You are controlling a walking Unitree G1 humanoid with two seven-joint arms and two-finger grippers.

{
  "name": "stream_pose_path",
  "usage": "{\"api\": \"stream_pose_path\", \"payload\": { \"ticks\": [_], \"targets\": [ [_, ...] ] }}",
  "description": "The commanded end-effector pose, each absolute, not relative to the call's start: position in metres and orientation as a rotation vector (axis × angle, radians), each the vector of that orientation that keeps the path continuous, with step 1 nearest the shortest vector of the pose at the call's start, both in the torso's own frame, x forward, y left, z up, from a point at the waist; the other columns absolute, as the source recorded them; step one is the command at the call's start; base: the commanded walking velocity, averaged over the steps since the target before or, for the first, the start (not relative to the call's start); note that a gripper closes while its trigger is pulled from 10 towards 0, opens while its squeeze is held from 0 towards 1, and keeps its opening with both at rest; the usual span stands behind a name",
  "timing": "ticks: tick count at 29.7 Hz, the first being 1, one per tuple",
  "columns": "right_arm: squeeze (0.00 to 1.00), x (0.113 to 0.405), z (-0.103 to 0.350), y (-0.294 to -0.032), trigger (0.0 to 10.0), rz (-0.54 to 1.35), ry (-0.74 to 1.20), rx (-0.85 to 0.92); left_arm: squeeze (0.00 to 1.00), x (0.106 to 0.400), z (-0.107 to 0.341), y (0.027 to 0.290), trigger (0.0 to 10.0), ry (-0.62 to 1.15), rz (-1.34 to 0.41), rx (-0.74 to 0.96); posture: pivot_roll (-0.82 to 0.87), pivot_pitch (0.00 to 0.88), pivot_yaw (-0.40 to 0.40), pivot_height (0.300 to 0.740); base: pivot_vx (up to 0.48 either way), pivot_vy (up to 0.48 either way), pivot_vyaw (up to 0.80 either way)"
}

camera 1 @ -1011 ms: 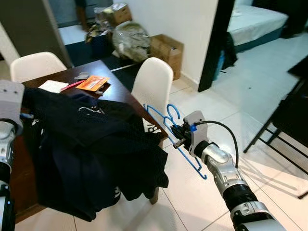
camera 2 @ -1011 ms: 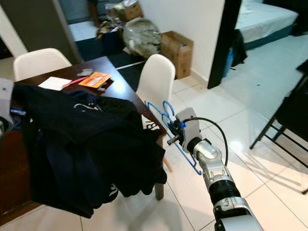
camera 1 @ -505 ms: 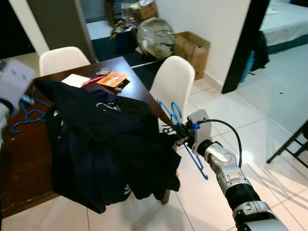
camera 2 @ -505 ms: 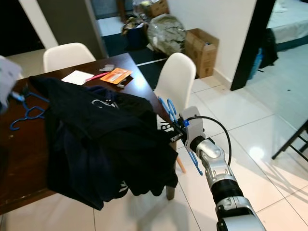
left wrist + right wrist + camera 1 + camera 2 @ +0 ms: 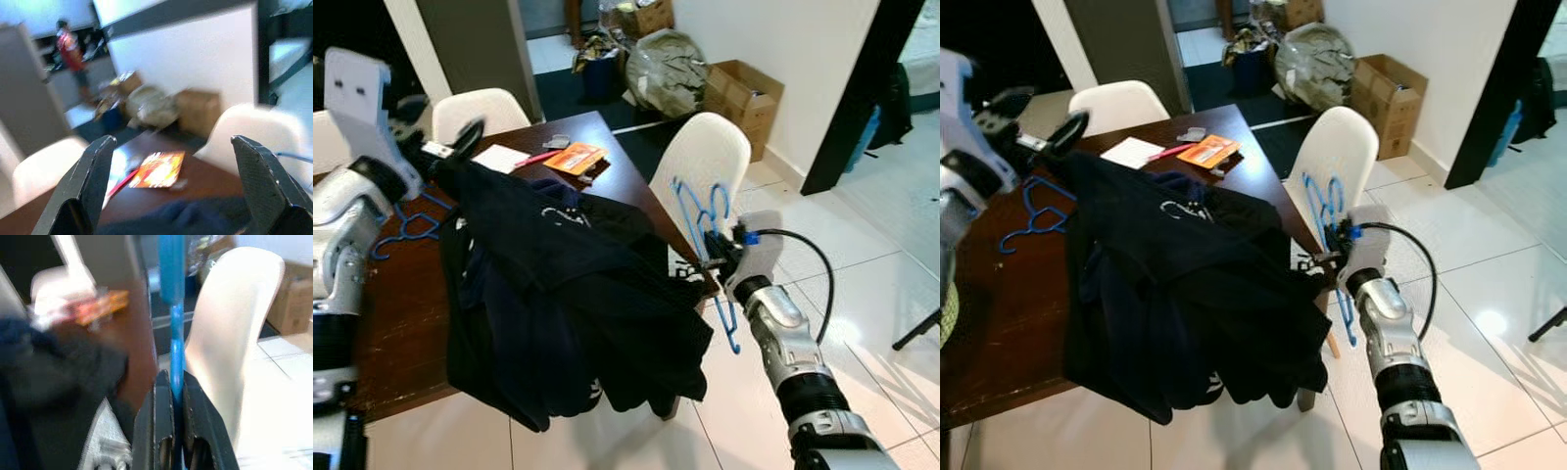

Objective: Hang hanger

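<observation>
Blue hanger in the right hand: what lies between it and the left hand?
In the eye views, the dark garment spans from the left hand toward the blue hanger in the right hand.

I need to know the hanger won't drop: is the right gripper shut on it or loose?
Shut on it. In the right wrist view the two black fingers press together on the blue hanger, leaving no gap around its bar.

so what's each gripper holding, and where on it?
Right gripper: blue hanger, clamped on its thin bar. Left gripper: fingers open; dark garment draped under it.
</observation>
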State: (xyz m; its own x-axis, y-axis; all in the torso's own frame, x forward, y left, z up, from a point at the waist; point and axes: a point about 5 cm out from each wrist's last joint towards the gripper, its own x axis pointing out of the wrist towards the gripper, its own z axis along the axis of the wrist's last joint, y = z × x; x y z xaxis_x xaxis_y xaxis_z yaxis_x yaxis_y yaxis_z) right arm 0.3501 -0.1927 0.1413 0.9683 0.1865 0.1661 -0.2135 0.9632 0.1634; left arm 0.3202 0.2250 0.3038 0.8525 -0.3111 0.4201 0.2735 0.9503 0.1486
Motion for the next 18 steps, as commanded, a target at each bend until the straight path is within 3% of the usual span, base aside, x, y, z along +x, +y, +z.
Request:
{"api": "stream_pose_path", "payload": {
  "ticks": [1,4,6,7,11,18],
  "targets": [
    [0.00,0.349,0.153,-0.192,10.0,0.228,-0.229,0.281,0.00,0.320,0.285,0.217,10.0,-0.393,-0.310,0.058,0.03,0.086,0.058,0.740,0.000,0.000,0.00],
    [0.00,0.341,0.156,-0.186,10.0,0.329,-0.242,0.308,0.00,0.315,0.249,0.189,10.0,-0.327,-0.270,-0.052,0.03,0.090,0.052,0.740,0.000,0.000,0.00],
    [0.00,0.341,0.156,-0.186,10.0,0.329,-0.242,0.308,0.00,0.315,0.249,0.189,10.0,-0.327,-0.270,-0.052,0.03,0.090,0.052,0.740,0.000,0.000,0.00],
    [0.00,0.337,0.160,-0.180,10.0,0.389,-0.241,0.290,0.00,0.305,0.229,0.166,10.0,-0.286,-0.284,-0.096,0.03,0.091,0.047,0.740,0.000,0.000,0.00],
    [0.00,0.333,0.171,-0.175,10.0,0.461,-0.237,0.290,0.00,0.290,0.209,0.140,10.0,-0.209,-0.321,-0.172,0.02,0.092,0.044,0.740,0.000,0.000,0.00],
    [0.00,0.331,0.173,-0.161,10.0,0.504,-0.203,0.275,0.00,0.290,0.214,0.132,10.0,-0.211,-0.311,-0.165,0.03,0.083,0.037,0.740,0.000,0.000,0.00]
  ]
}}
